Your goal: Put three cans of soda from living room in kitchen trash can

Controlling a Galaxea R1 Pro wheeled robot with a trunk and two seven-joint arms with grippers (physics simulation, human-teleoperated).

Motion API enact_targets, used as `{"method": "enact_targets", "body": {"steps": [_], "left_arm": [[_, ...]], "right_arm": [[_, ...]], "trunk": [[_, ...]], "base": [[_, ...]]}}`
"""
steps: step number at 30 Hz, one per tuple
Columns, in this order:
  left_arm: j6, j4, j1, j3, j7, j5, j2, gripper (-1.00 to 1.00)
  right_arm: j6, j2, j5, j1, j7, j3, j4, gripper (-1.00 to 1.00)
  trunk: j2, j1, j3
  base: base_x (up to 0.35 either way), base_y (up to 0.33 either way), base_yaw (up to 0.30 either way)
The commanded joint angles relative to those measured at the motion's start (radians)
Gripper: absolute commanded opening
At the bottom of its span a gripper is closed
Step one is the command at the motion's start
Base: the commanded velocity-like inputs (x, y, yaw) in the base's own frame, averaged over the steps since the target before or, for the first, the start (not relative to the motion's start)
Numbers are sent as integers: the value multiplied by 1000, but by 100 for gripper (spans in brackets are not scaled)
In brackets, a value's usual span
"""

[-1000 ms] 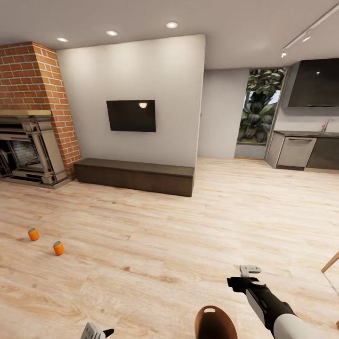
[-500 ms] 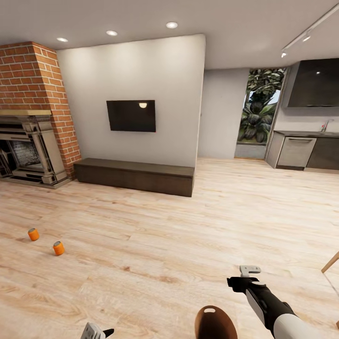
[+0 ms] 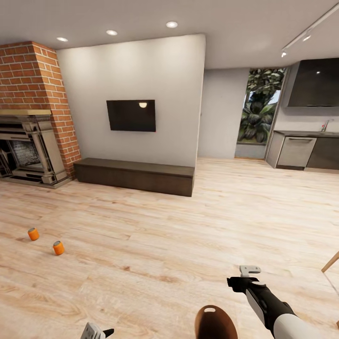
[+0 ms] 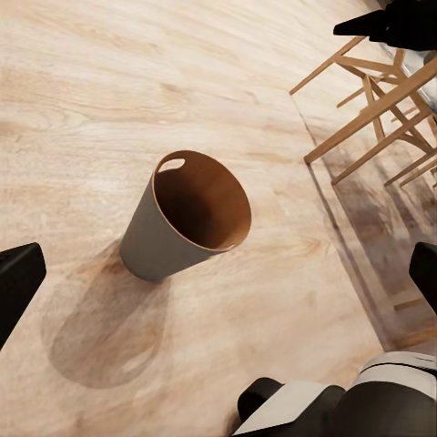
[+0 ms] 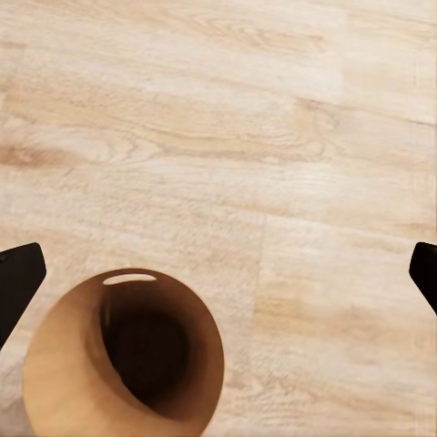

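Two orange cans of soda stand on the wood floor at the left of the head view, one (image 3: 33, 234) farther back and one (image 3: 58, 248) nearer. The tash can (image 3: 214, 323) is at the bottom edge, between my arms, and its brown inside faces up. My right gripper (image 3: 248, 277) hangs open just right of it, far from the cans. The right wrist view looks down past its spread fingertips (image 5: 20, 278) onto the tash can (image 5: 123, 364). My left gripper (image 3: 97, 332) is open too, with the tash can (image 4: 187, 218) standing on the floor beyond its fingertips (image 4: 18, 284).
A brick fireplace (image 3: 33, 141) is at the far left. A wall TV (image 3: 131, 115) hangs above a low dark bench (image 3: 135, 175). Kitchen cabinets (image 3: 303, 150) are at the far right. Wooden chair legs (image 4: 373, 100) stand close on my right. Open floor lies between me and the cans.
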Motion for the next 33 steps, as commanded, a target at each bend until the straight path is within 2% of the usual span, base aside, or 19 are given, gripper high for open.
{"method": "enact_targets", "body": {"steps": [1,11,33], "left_arm": [[0,0,0,0,0,0,0,100],[0,0,0,0,0,0,0,100],[0,1,0,0,0,-1,0,100]], "right_arm": [[0,0,0,0,0,0,0,100],[0,0,0,0,2,0,0,100],[0,0,0,0,2,0,0,100]], "trunk": [[-7,4,-3],[-77,42,-38],[-231,127,-139]], "base": [[0,0,0],[0,0,0],[0,0,0]]}}
